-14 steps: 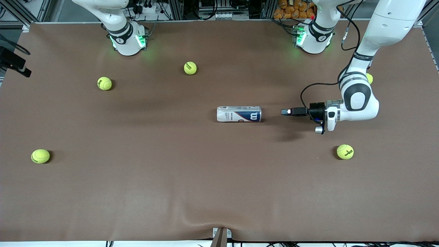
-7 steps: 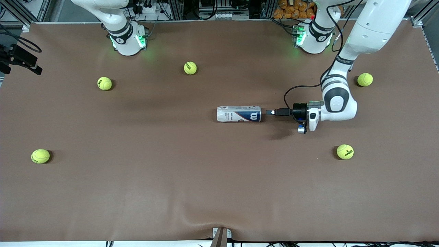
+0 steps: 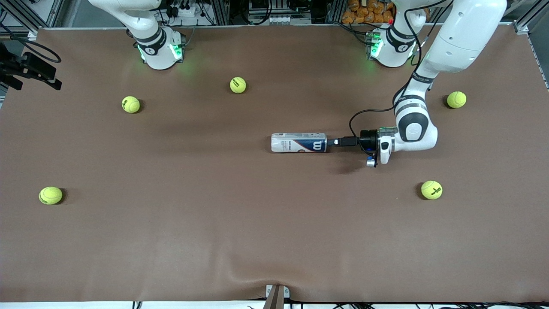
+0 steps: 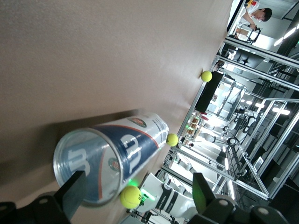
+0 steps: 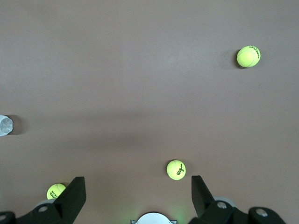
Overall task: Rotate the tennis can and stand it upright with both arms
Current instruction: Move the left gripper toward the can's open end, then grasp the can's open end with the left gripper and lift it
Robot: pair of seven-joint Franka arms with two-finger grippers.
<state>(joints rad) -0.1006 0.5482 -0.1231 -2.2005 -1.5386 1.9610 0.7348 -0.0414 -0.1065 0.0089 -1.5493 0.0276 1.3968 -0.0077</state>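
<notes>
The clear-plastic tennis can with blue-and-white label [image 3: 299,143] lies on its side mid-bench on the brown bench [image 3: 257,231]. The left end effector [image 3: 336,141], fingers apart, sits at its 3 o'clock end, just at the rim: the approach step. Next, judge alignment before pushing or gripping. The right end effector [image 5: 138,196], also apart, waits aloft.

light: even overhead, I read the brown table [image 3: 171,240] evenly lit | shadows: soft, short, at 3 o'clock of the two left tennis balls, at 9 o'clock of the right-hand ones; broad dim band under the left arm [image 3: 414,128] | glare: bright windows at 3 o'clock in left wrist view | focus: front sharp; tennis can [image 4: 110,158] crisp, background hall soft
</notes>
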